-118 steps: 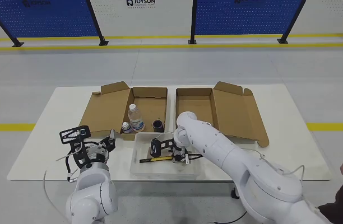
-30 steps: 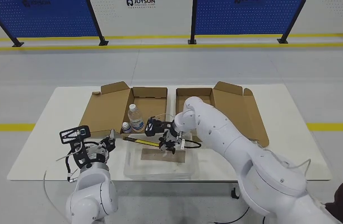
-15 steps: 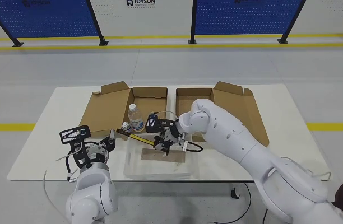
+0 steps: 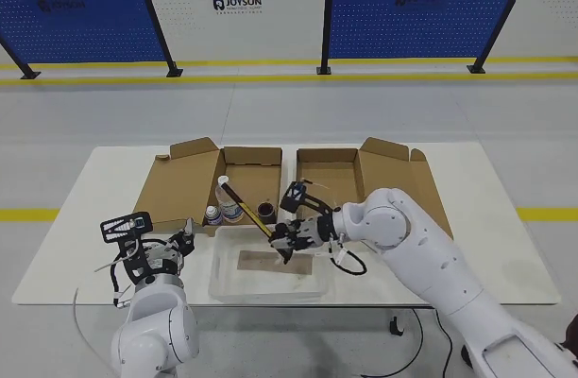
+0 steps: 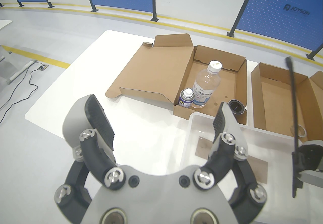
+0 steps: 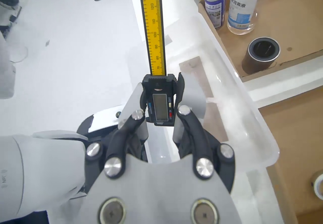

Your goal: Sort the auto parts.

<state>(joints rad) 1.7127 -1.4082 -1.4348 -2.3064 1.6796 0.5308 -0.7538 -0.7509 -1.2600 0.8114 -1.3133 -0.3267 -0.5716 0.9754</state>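
The right gripper (image 6: 161, 109) pinches the caliper (image 6: 154, 20) by its display end above the clear bin (image 6: 227, 63) at the tabletop's front edge (left gripper (image 5: 156, 104) near the front-left corner, fingers spread), so the long beam could pivot in that end-grip and knock the bottle (image 6: 242, 8) over

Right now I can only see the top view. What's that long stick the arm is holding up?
Observer: A caliper. The right wrist view shows its yellow scale and a little screen, and the right gripper is shut on the screen block.
Operator: Is the other arm holding anything?
Observer: No. In the left wrist view the left gripper is open and holds nothing.
Operator: What's the dark round thing near the bottle?
Observer: A hollow cylinder, standing open end up in the same cardboard box.
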